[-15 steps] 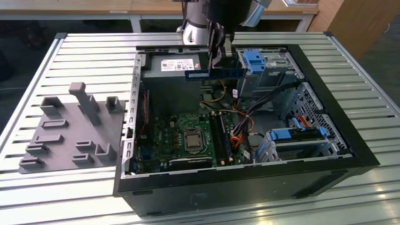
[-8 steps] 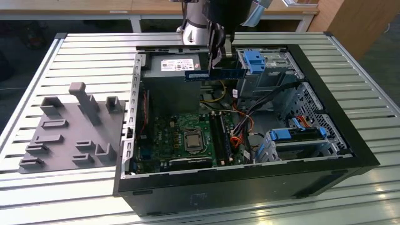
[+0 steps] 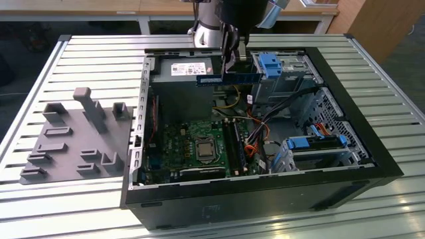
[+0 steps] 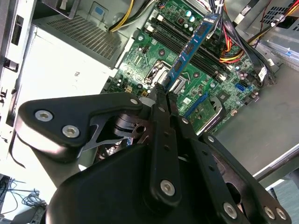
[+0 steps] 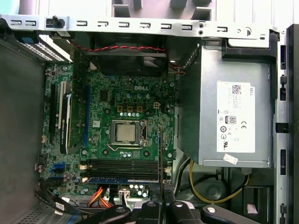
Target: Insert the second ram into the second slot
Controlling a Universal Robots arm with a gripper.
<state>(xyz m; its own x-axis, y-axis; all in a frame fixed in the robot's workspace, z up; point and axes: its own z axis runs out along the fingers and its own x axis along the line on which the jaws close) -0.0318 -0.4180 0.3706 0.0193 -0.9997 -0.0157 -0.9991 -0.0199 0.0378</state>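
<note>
Gripper (image 4: 161, 91) clamped on second ram (image 4: 191, 46); memory slots (image 5: 121, 167) well below my jaws, stick's long axis crosswise to them.

We find the exterior view evenly and softly lit; the ribbed metal bench (image 3: 86, 55) reads bright, with pale glare on its slats at the near corner on the exterior view's right; the open computer case (image 3: 375, 164) is dimmer inside, its walls shading the motherboard (image 3: 192, 144). In the second wrist view the power supply (image 4: 60, 79) is washed almost white; the black end effector (image 4: 162, 92) carries soft highlights, and the second ram (image 4: 194, 44) clamped in it catches light along its blue face. In the first wrist view the fan bay (image 5: 126, 60) sits in deep shadow; the strip beyond the case's rim is blown out to white.
</note>
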